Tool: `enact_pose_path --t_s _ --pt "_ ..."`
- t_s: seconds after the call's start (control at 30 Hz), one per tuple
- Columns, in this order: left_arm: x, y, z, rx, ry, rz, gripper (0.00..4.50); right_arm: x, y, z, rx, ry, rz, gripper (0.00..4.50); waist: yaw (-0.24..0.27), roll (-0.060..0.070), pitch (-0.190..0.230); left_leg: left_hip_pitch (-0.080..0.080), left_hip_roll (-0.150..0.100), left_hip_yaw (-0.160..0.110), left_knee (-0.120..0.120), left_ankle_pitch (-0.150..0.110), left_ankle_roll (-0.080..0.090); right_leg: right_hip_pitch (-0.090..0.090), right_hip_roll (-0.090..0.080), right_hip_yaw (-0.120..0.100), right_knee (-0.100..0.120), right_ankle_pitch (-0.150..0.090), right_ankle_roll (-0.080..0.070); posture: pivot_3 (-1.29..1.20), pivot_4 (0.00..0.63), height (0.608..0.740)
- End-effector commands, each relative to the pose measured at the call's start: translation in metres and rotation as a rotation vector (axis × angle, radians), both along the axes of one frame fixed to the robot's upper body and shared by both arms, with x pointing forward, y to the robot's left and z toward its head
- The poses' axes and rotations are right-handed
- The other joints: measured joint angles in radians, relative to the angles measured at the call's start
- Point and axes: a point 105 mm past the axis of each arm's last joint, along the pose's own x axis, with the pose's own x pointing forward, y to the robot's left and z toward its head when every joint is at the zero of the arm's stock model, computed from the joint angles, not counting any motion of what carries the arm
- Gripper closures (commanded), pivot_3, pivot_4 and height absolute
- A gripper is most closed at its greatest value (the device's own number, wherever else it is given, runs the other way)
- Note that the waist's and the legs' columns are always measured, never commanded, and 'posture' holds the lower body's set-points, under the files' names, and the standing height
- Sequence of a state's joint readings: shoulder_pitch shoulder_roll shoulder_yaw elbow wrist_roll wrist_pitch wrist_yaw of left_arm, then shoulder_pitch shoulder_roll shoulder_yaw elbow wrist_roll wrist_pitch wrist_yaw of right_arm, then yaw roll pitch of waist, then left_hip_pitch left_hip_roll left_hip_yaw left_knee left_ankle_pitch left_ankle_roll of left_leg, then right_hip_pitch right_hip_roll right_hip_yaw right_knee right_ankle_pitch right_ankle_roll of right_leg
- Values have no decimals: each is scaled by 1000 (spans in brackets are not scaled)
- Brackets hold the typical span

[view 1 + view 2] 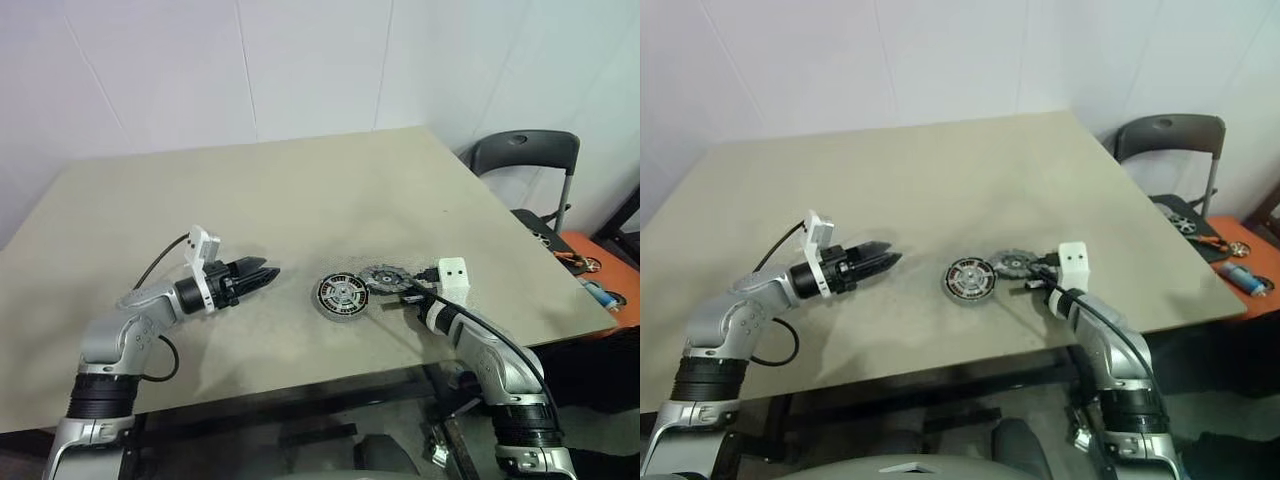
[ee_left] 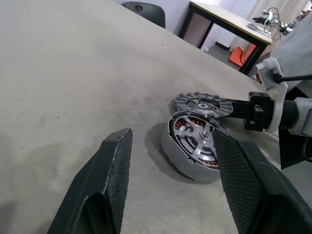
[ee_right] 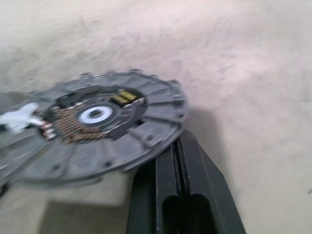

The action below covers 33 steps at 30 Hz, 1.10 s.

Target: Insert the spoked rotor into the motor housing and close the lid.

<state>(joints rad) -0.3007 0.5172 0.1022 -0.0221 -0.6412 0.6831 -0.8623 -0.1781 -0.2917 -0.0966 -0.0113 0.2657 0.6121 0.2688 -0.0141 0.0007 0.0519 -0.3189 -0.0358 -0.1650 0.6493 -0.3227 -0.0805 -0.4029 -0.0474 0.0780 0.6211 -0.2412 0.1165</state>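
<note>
The motor housing (image 1: pixel 324 300) lies on the tan table (image 1: pixel 250 200) near its front edge. The spoked rotor (image 2: pixel 201 138) sits inside it, copper windings showing between the silver spokes. The lid (image 1: pixel 383 277), a grey toothed disc, is tilted, with one side resting on the housing's far-right rim. My right gripper (image 1: pixel 404 291) is shut, and its fingertips press against the lid's outer edge (image 3: pixel 165 141); the lid is not between the fingers. To the left of the housing, my left gripper (image 1: pixel 262 272) hovers open and points at it, holding nothing.
A grey chair (image 1: pixel 525 150) stands past the table's right side, with an orange surface beside it. The table's front edge runs beneath both arms. Bare tabletop stretches behind the parts.
</note>
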Motion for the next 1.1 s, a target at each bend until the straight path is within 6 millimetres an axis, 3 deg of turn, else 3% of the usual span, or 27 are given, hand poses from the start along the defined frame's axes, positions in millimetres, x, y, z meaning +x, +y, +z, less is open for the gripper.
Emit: enact_pose_path --t_s 0.03,0.13,0.37,0.63,0.73,0.87,1.1 --pt "5 0 11 -2 -61 -1 1712 1 -24 -10 -63 23 -105 4465 1 0 0 0 0 0 0 0 0 0 0 0 0 0 0 0 0 740" --pt "7 3 7 -3 -57 1 1712 6 -17 -8 -42 9 -93 4465 -1 0 0 1 0 0 0 0 0 1 0 0 -1 0 -1 0 0 740" --pt "9 2 -6 -2 -51 -5 1712 27 31 14 63 -57 40 4465 -19 0 0 1 0 0 0 0 0 1 1 0 0 1 -2 0 0 740" --pt "11 1 -20 1 -42 -5 1712 42 81 25 27 -97 256 4465 -33 1 0 -2 1 0 -5 0 0 -5 1 0 -1 4 -3 0 0 740" --pt "12 3 -22 0 -44 0 1712 47 83 23 -12 -104 283 4465 -31 1 0 -2 1 0 -5 0 0 -6 1 0 -1 4 -3 0 0 740" --pt "13 8 -27 7 -43 10 1712 55 72 21 -22 -105 238 4465 -26 1 0 -3 0 -1 -3 0 0 -4 0 0 -2 4 -3 0 0 740" --pt "12 6 -17 13 -59 10 1712 55 59 7 -9 -73 167 4465 -30 1 0 -3 0 -1 -4 0 0 -5 0 0 -2 4 -3 0 0 740"
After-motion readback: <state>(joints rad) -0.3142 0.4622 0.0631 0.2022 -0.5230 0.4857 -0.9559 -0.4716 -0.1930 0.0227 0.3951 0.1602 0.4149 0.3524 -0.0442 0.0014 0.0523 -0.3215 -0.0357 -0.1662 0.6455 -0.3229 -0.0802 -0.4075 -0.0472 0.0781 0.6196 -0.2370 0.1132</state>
